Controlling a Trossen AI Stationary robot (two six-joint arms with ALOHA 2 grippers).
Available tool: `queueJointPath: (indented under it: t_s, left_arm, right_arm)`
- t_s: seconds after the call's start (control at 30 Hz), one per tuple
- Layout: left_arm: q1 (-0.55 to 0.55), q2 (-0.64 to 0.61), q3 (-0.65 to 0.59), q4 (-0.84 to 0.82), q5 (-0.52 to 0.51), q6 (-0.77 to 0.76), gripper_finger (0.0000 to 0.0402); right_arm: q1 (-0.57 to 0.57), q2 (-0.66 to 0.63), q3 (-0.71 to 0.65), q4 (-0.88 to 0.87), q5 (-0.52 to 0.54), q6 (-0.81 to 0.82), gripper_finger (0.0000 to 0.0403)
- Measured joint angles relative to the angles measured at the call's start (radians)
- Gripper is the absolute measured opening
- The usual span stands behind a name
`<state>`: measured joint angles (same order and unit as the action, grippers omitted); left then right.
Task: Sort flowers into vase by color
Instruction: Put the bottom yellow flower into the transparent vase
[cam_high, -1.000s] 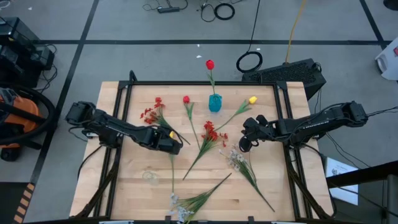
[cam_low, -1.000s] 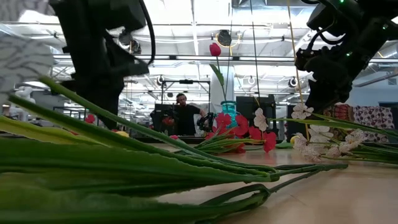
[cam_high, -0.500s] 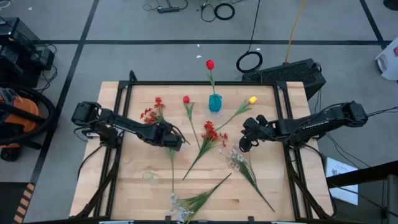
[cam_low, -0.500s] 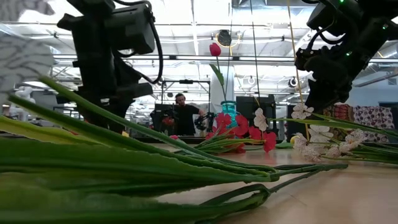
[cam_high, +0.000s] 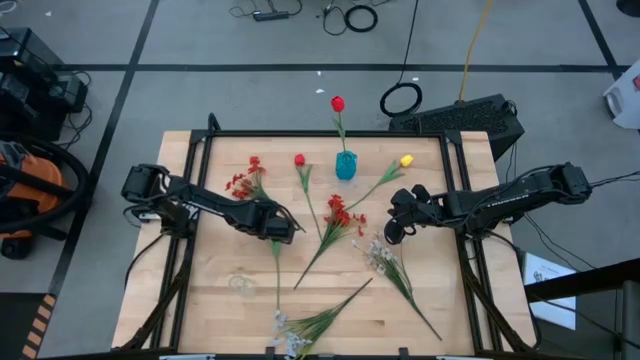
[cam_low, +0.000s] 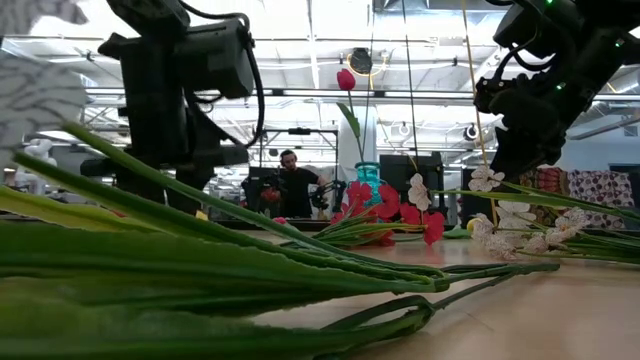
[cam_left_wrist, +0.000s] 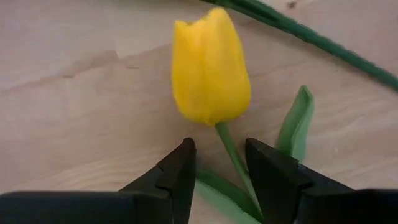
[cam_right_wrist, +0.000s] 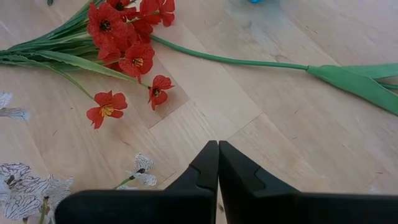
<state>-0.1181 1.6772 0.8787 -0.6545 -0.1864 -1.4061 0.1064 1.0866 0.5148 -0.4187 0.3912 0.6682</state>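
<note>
Left wrist view: I'm straddling the yellow tulip's (cam_left_wrist: 210, 65) stem with my left hand (cam_left_wrist: 219, 163), fingers narrowly open, the stem running straight out between them. The tulip is lying on the tabletop (cam_high: 200, 290), well left of the blue vase (cam_high: 345, 166). My right hand (cam_right_wrist: 217, 163) is waiting pinched together, empty.

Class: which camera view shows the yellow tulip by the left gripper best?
The left wrist view: the yellow tulip fills it, its stem between the open left gripper fingers. The high view hides it under the gripper; the low and right wrist views don't show it clearly.
</note>
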Motion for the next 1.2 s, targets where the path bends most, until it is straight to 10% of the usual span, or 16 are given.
queueJointPath:
  t_s: [0.2,0.47,1.2]
  left_arm:
    - [0.0,0.027,0.002,0.012,0.004,0.001,0.0133]
    - [0.001,-0.007,-0.002,0.023,0.01,0.003,0.0013]
    - [-0.089,-0.578,-0.003,0.282,-0.366,0.489,0.0005]
  right_arm:
    - [0.0,0.0,0.0,0.001,0.0,0.0,0.0004]
    - [0.0,0.0,0.0,0.0,0.0,0.0,0.0004]
    - [0.0,0.0,0.0,0.009,0.0,-0.001,0.0004]
